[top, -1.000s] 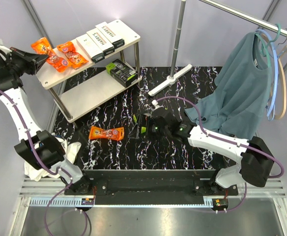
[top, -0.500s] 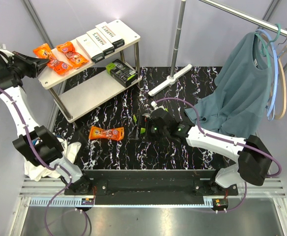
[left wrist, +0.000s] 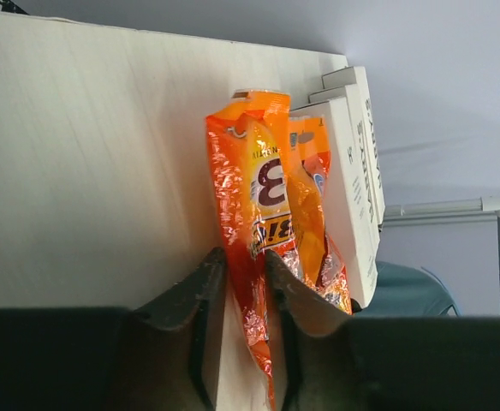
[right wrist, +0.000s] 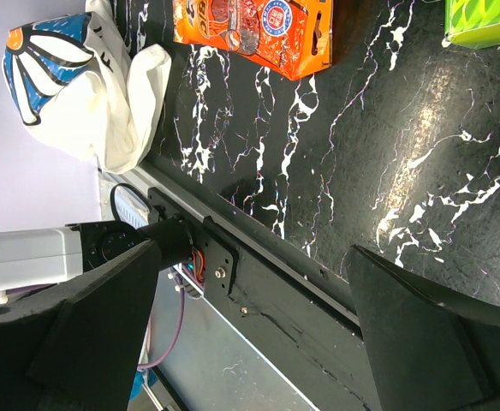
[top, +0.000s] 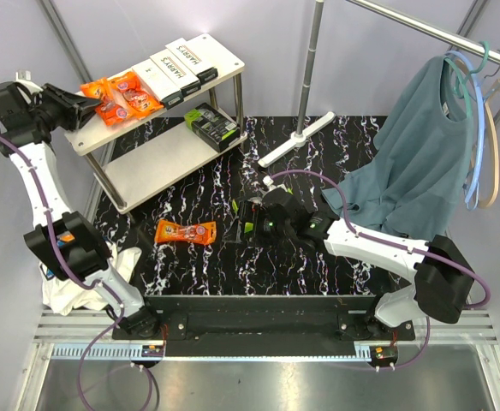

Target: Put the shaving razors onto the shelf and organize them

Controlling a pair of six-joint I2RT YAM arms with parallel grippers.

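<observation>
From above, the shelf [top: 87, 133] bears three white HARRY'S boxes [top: 177, 68] and two crinkly orange packets [top: 117, 96] on its top board, and a black-and-lime pack [top: 211, 122] on the lower board. In front of the shelf, a loose orange packet [top: 186, 231] lies on the marbled surface [top: 190, 188].

Left wrist: the left claw [left wrist: 246, 274] straddles one packet's edge, fingers narrowly apart. I cannot tell whether it pinches.

Right wrist: the right claw [right wrist: 258, 282] is spread wide over the surface.

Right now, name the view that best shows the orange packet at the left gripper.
Left wrist: the orange packet stands large between the fingers. Top external shows it small on the shelf; right wrist misses it.
</observation>
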